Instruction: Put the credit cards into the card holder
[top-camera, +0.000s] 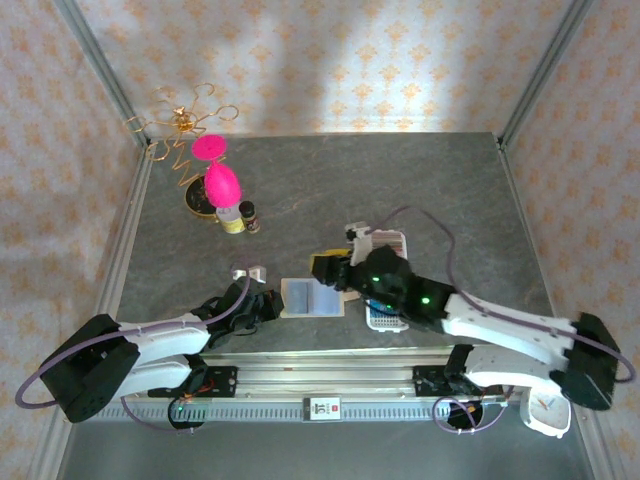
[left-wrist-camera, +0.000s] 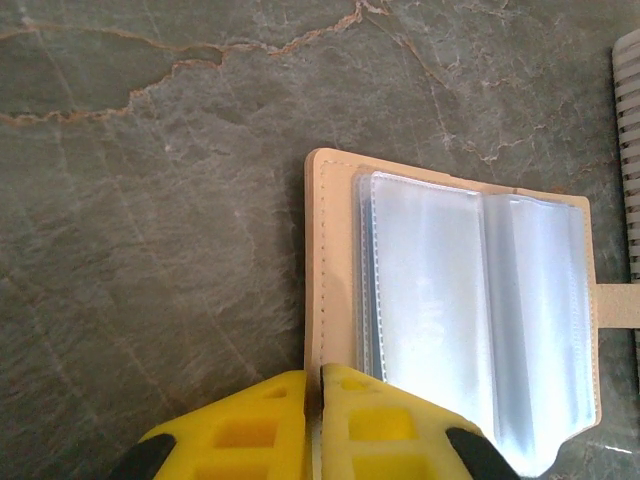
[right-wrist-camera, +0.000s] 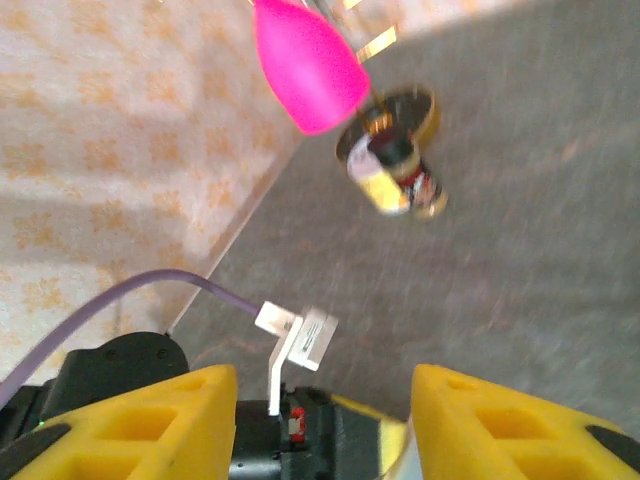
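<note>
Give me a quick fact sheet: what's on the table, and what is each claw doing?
Card holder: lying open, clear sleeves up
Left gripper: shut on the holder's edge
Right gripper: open, by the holder's right edge
White tray: right of the holder, partly under the right arm
Far left: pink ornament, small jars

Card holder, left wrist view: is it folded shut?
No, the card holder lies spread open on the table, with its clear plastic sleeves facing up.
</note>
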